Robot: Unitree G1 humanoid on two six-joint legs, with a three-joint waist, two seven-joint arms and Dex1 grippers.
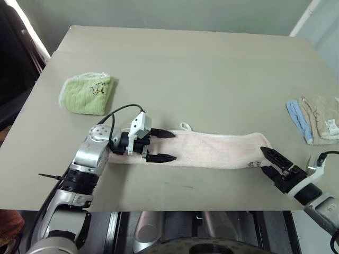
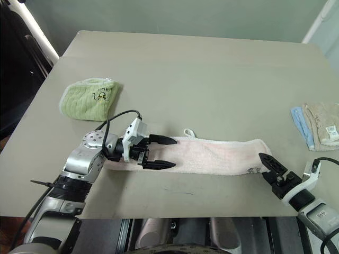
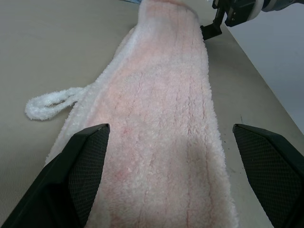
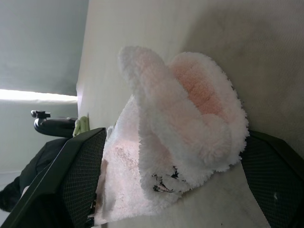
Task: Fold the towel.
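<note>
The pale pink towel (image 1: pixel 212 149) lies on the table as a long narrow strip running left to right near the front edge. A small white loop (image 1: pixel 185 126) sticks out from its far side, and a dark mark (image 1: pixel 254 164) sits near its right end. My left gripper (image 1: pixel 168 146) is open over the strip's left end, pointing right, with one finger (image 3: pixel 78 173) on each side of the towel (image 3: pixel 161 118). My right gripper (image 1: pixel 263 159) is open at the right end, where the bunched towel end (image 4: pixel 190 123) sits between its fingers (image 4: pixel 71 180). Neither gripper holds anything.
A folded light green towel (image 1: pixel 87 94) lies at the left of the table (image 1: pixel 201 69). Beige and blue cloths (image 1: pixel 318 119) are stacked at the right edge. The far end of the tabletop is bare.
</note>
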